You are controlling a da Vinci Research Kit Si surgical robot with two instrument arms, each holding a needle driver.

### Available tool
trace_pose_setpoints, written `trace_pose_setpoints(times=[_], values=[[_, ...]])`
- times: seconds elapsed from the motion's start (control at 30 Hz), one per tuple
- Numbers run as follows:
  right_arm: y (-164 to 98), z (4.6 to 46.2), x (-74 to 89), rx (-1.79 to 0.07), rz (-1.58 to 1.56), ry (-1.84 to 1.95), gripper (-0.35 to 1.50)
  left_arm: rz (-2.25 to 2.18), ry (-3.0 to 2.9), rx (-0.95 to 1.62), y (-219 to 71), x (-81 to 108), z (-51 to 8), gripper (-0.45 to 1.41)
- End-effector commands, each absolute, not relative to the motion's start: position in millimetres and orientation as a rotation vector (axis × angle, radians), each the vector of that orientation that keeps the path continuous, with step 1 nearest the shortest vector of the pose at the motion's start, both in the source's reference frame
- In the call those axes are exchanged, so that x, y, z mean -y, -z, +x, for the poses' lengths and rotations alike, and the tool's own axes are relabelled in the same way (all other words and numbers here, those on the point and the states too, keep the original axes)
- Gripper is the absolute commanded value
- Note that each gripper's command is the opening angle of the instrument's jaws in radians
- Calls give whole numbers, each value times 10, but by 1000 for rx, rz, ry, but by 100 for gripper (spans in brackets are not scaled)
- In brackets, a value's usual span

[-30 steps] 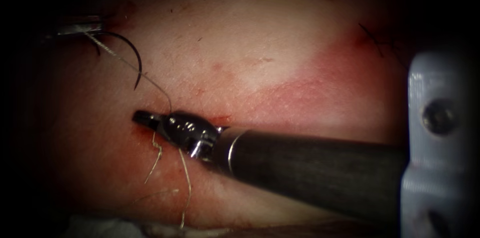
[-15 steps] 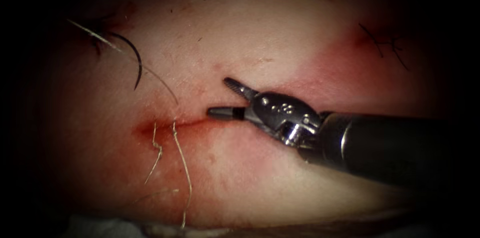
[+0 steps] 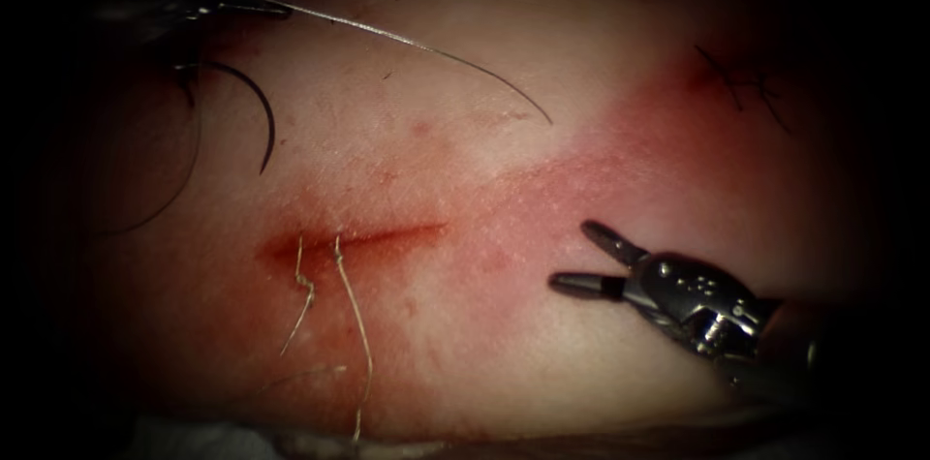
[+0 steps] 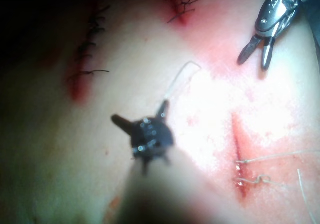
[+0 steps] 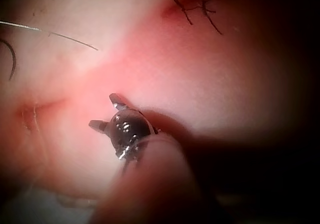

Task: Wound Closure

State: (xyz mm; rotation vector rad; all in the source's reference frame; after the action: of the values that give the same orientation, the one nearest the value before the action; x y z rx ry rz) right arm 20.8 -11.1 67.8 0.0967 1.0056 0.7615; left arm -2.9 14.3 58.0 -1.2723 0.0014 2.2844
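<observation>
Red-stained tissue, needle loose on it; right tool agape, empty; left tool splayed, threaded.

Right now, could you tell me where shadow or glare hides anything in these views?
Endoscope view: shadow at the edge covers the left tool, from which thread trails; the needle lies on the tissue, left of the cut; the right tool, jaws open, holds nothing. Left wrist view: glare washes tissue beside the cut.
</observation>
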Motion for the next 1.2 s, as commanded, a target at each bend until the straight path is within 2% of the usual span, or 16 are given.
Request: trace_pose_setpoints(times=[0.03, 0.2, 0.4, 0.53, 0.87, 1.2], values=[[-686, 221, 124, -1011, 102, -754, 148, -1274, -2292, 23, -587, -135, -34, 110], [-693, 232, 139, -1016, 109, -744, 148, -1279, -2292, 61, -588, -68, -19, 122], [-680, 254, 153, -1032, 148, -736, 148, -1314, -2257, 63, -612, 43, -22, 122], [-667, 258, 163, -1046, 161, -727, 148, -1384, -2293, 73, -635, 106, -30, 111], [-613, 260, 165, -1152, 178, -746, 148, -1606, -2669, -279, -707, 199, -75, 110], [-602, 263, 172, -1175, 182, -742, 148, -1632, -2820, -359, -749, 215, -87, 105]])
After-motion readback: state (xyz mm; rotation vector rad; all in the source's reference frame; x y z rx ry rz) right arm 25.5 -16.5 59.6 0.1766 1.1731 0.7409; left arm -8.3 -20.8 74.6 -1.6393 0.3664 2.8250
